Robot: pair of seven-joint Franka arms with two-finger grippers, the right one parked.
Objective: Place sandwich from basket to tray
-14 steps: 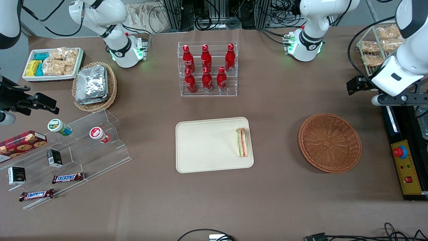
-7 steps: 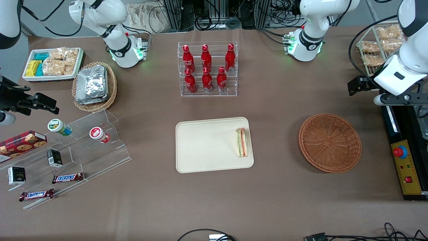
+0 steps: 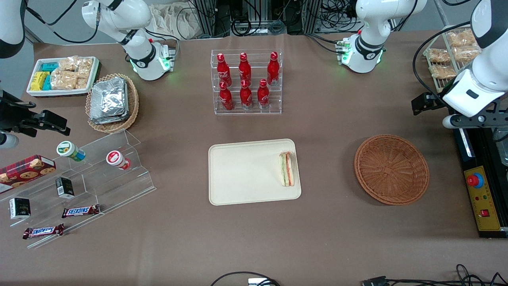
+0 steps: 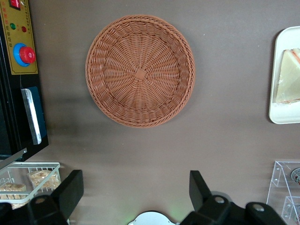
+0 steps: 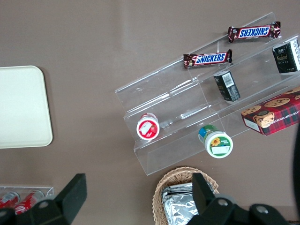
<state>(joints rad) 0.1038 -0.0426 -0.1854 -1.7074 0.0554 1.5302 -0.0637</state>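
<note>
Now sandwich [image 3: 287,169] on tray [image 3: 242,174] | fingers [image 4: 70,190] spread, well apart

Orange-brown woven basket [image 3: 391,169], cream tray [image 3: 242,174], red-orange-green-striped white sandwich [image 3: 286,169], black end effector [image 4: 133,194].

open claw [image 4: 133,187] high over bare cloth, basket [image 3: 391,169] unobstructed

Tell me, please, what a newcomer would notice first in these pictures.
Probably the sandwich, lying alone on the tray at the edge nearest the basket, which holds nothing. The red bottles in their clear rack stand farther from the camera than the tray. The open pincer hangs high at the working arm's end.
</note>
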